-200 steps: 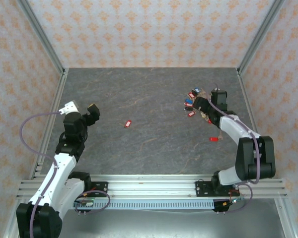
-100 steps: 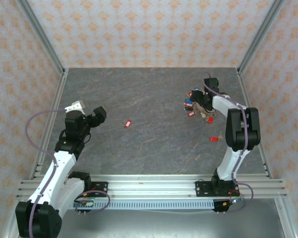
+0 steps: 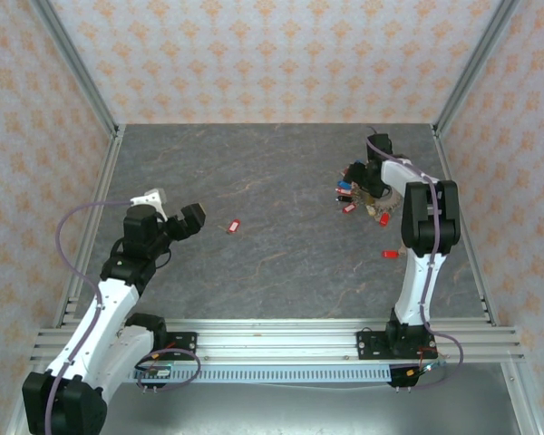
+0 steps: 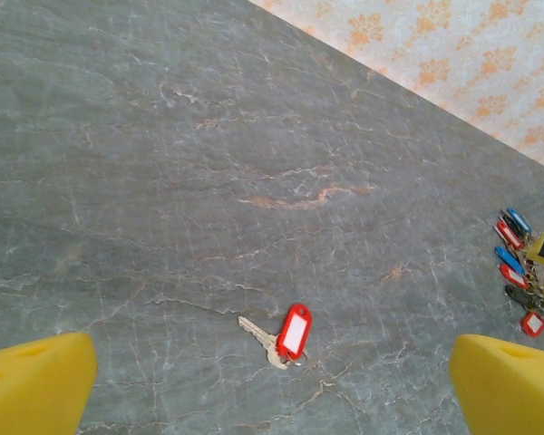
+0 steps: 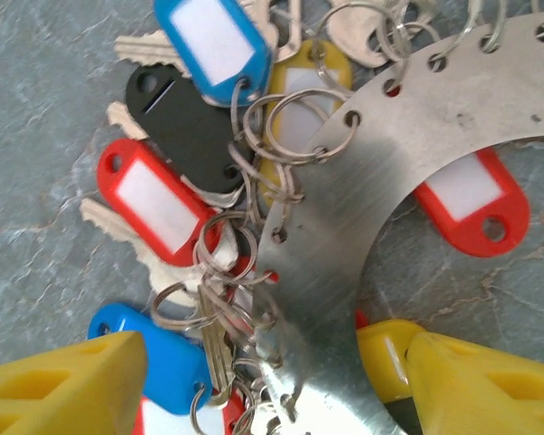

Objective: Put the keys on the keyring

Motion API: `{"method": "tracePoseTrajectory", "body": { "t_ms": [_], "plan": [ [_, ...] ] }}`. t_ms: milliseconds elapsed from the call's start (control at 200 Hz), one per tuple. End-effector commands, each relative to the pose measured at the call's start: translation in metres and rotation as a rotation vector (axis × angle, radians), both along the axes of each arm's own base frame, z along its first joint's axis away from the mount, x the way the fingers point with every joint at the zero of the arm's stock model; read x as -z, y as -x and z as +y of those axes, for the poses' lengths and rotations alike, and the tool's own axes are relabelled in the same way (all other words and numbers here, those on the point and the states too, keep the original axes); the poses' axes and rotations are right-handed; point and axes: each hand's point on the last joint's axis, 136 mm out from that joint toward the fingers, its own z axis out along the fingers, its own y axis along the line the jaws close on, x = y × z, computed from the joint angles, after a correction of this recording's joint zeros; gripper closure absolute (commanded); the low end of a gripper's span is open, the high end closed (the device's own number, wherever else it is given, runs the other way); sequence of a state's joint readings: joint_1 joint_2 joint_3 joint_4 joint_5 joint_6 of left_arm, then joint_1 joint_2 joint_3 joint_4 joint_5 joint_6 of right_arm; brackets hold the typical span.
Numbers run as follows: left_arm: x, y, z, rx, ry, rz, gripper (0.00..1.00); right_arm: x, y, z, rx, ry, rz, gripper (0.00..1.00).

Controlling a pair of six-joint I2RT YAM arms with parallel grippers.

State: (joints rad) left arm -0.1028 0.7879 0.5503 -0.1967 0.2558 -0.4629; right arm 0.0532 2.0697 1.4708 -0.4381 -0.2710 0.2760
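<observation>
The keyring (image 5: 408, 172), a flat metal disc with small rim holes, lies at the table's back right (image 3: 370, 201). Many keys hang from its rim by wire loops, with red (image 5: 159, 199), blue (image 5: 208, 36), black and yellow tags. My right gripper (image 5: 263, 381) hovers low over it, open. Its fingers (image 5: 471, 381) straddle the ring's band, one inside the hole, one outside among the keys. A lone red-tagged key (image 4: 292, 332) lies mid-table (image 3: 234, 226). My left gripper (image 4: 272, 390) is wide open just short of that key and holds nothing.
A second loose red-tagged key (image 3: 390, 254) lies near the right arm's forearm. Patterned walls and aluminium posts (image 3: 458, 77) bound the table at the back and sides. The grey stone-look tabletop (image 3: 281, 172) stretches between the two arms.
The right arm has come down so its gripper sits over the ring, and its jaws have narrowed. The left gripper has swung right, closer to the lone key.
</observation>
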Motion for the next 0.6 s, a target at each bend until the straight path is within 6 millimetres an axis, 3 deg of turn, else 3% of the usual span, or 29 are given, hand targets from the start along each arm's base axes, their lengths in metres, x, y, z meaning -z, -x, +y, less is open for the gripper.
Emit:
{"method": "tracePoseTrajectory", "body": {
  "t_ms": [0,280,596],
  "plan": [
    [-0.012,-0.003,-0.008,0.04,-0.008,-0.015,0.0,0.013,0.023,0.013,-0.056,-0.052,0.102,0.25],
    [-0.012,-0.012,-0.021,0.082,-0.013,0.001,0.0,0.014,0.066,0.071,-0.261,-0.064,0.147,0.29],
    [-0.008,-0.02,-0.039,0.144,-0.004,0.029,0.0,0.004,0.127,0.132,-0.297,-0.143,0.111,0.31]
  ]
}}
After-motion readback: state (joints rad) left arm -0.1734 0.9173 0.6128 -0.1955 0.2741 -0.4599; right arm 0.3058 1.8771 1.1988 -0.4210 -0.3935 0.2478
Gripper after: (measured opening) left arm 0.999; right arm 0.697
